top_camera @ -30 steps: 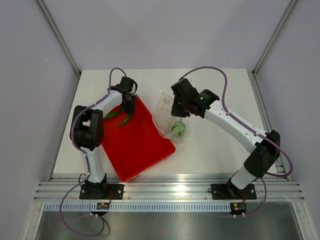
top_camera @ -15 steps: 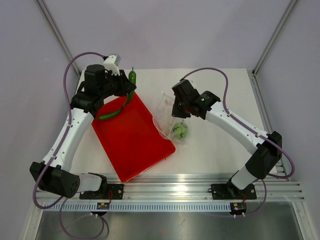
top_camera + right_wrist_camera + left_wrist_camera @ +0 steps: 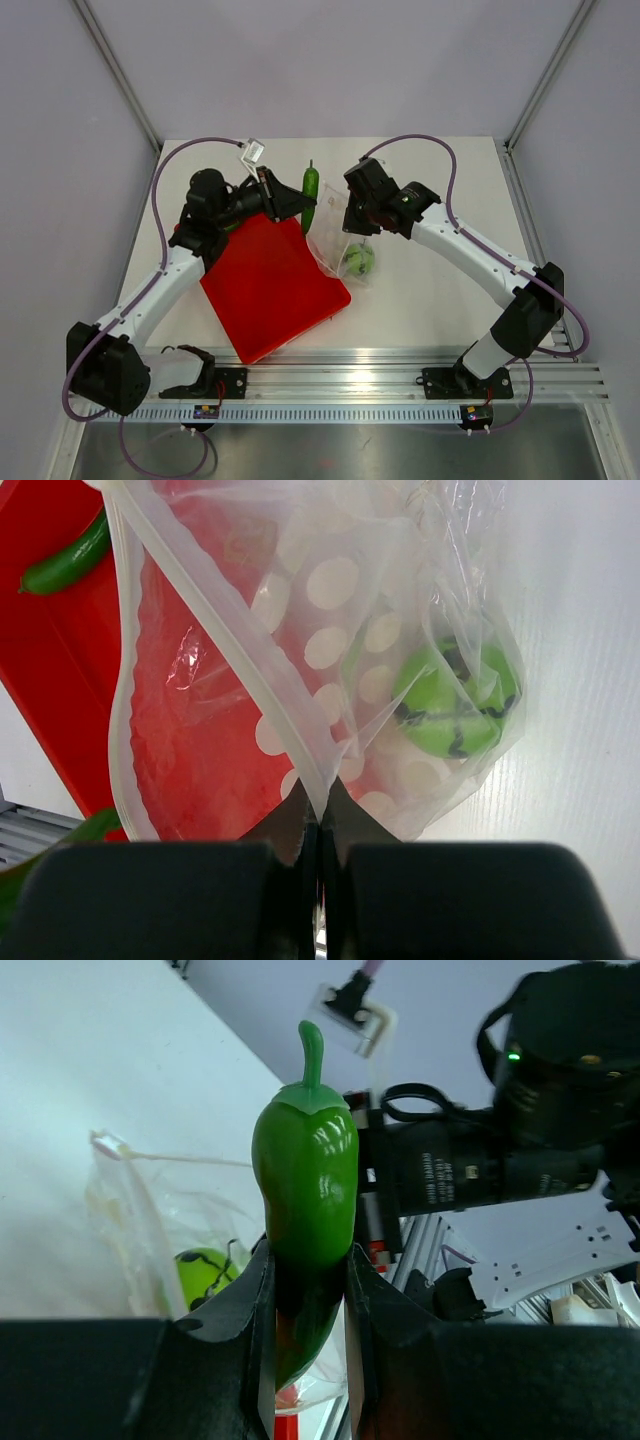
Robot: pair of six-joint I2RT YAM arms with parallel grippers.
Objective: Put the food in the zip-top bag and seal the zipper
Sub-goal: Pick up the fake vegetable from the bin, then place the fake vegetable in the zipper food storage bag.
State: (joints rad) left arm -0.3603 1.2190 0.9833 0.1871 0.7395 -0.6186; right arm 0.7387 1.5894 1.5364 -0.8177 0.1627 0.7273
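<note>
My left gripper [image 3: 297,204] is shut on a glossy green pepper [image 3: 310,190], held stem-up off the table just left of the bag; in the left wrist view the pepper [image 3: 305,1185] sits between the fingers [image 3: 258,1305]. My right gripper [image 3: 352,222] is shut on the rim of the clear dotted zip-top bag [image 3: 332,238] and holds it up. In the right wrist view the jaws [image 3: 320,820] pinch the pale zipper strip [image 3: 215,645]. The lime-green ball [image 3: 455,700] lies inside the bag [image 3: 330,640]. It also shows in the top view [image 3: 359,261] and the left wrist view [image 3: 205,1275].
A flat red tray [image 3: 265,290] lies under and left of the bag, tilted toward the near edge. A slim dark green pod [image 3: 65,562] lies on the tray [image 3: 50,670] in the right wrist view. Metal frame posts stand at the back corners.
My left arm has lifted the pepper off the tray and swung it right, from the table's back left to just beside the bag. My right gripper has kept holding the bag.
</note>
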